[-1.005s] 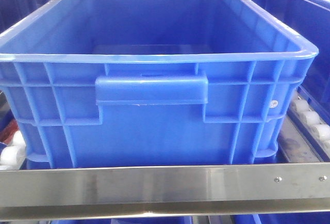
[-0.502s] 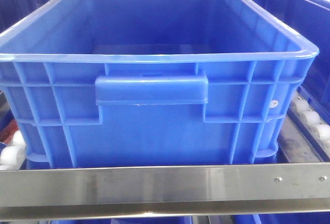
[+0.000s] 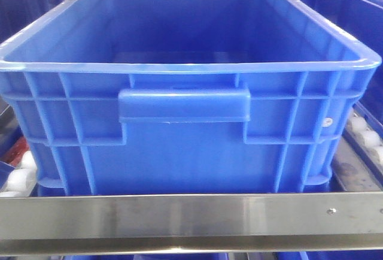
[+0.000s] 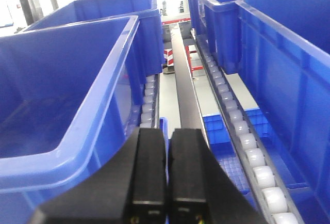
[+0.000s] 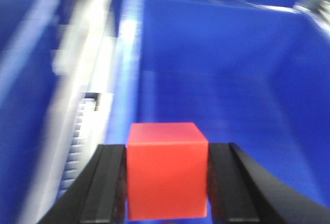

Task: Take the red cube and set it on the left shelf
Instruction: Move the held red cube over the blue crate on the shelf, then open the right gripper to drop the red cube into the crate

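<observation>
Right fingers (image 5: pixel 166 182) clamped the cube (image 5: pixel 166 175) above a blue crate (image 5: pixel 232 79) on the shelf (image 3: pixel 191 218), left fingers (image 4: pixel 167 172) closed empty; blurred motion suggested the cube could drop off-target if released early.

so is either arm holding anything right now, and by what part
The right gripper holds the red cube, clamped by its two opposite side faces between the jaws. The left gripper is shut with nothing in it.
</observation>
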Robot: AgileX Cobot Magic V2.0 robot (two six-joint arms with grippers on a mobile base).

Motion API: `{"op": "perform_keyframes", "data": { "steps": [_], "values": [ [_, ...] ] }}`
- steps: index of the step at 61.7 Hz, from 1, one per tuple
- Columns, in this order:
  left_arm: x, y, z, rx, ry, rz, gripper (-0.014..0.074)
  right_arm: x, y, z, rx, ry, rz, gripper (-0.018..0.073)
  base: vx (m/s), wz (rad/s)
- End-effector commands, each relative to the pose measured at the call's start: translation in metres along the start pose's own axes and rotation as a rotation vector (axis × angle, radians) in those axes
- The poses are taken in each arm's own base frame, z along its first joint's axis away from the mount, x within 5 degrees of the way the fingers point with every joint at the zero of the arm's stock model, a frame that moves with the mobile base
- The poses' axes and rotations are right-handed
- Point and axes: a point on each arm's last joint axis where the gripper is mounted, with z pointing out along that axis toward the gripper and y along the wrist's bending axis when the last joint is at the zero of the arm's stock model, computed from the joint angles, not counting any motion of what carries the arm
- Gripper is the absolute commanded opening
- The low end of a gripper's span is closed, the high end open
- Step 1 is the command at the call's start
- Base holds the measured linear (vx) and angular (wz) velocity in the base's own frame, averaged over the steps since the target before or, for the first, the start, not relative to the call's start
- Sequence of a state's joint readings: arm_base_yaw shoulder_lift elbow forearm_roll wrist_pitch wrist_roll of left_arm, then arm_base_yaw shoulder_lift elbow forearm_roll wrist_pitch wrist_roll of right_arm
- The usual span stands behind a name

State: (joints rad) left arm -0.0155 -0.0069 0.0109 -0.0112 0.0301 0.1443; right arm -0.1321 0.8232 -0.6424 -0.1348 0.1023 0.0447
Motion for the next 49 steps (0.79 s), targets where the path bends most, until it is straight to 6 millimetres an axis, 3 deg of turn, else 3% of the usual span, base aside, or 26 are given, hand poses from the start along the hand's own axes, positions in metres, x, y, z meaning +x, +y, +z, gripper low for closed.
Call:
{"op": "perform_keyframes", "data": {
  "steps": [1, 10, 21, 25, 34, 37, 49],
  "values": [
    [0.000, 0.000, 0.001, -0.004, -0.062, -0.005, 0.0106, -0.024, -0.013, 0.006, 0.060, -0.134, -0.009, 0.0060, 0.00, 0.00],
    [0.000, 0.000, 0.001, -0.004, -0.062, -0.005, 0.0106, -0.022, -0.030, 0.019, 0.141, -0.101, 0.004, 0.0060, 0.00, 0.00],
    [0.000, 0.000, 0.001, -0.004, -0.062, -0.005, 0.0106, -0.015, -0.038, 0.027, 0.173, -0.050, 0.013, 0.0074, 0.01, 0.07],
    [0.000, 0.000, 0.001, -0.004, -0.062, -0.005, 0.0106, -0.015, -0.038, 0.027, 0.172, -0.050, 0.013, 0.0150, 0.00, 0.00],
    [0.000, 0.000, 0.001, -0.004, -0.062, -0.005, 0.0106, -0.015, -0.038, 0.027, 0.172, -0.053, 0.013, 0.0549, 0.00, 0.00],
    [0.000, 0.000, 0.001, -0.004, -0.062, -0.005, 0.0106, -0.015, -0.038, 0.027, 0.172, -0.049, 0.014, 0.0610, 0.00, 0.00],
    [0.000, 0.000, 0.001, -0.004, -0.062, -0.005, 0.0106, -0.014, -0.038, 0.027, 0.173, -0.045, 0.014, 0.0576, 0.00, -0.01]
  ]
}}
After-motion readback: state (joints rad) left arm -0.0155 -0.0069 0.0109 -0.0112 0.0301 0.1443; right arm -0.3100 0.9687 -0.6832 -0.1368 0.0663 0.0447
